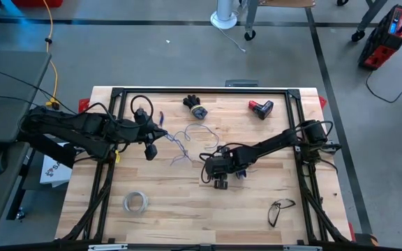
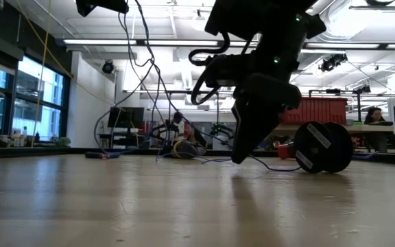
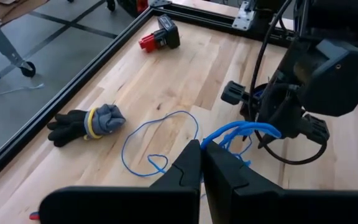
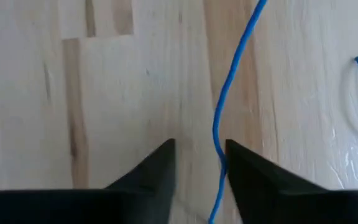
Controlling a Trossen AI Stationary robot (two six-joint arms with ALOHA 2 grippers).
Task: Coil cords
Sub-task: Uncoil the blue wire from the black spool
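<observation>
The right gripper (image 1: pixel 221 183) is low over the middle of the tabletop (image 1: pixel 187 216), its jaws parted with the thin blue wire (image 4: pixel 219 124) running between them, hugging one finger (image 4: pixel 253 180). From here the thing to get right looks like centring the strand in that gap before pinching, so it does not slip out past a fingertip, then drawing it gently so the loose loops do not snag.

The left gripper (image 3: pixel 202 168) hangs above the tabletop's left part with its jaws clenched; a bundle of blue loops sits just past its tips, though I cannot tell if any strand is caught. The rest of the wire sprawls in loops between the two arms. The dark spool (image 2: pixel 321 146) stands on edge just beside the right gripper.
</observation>
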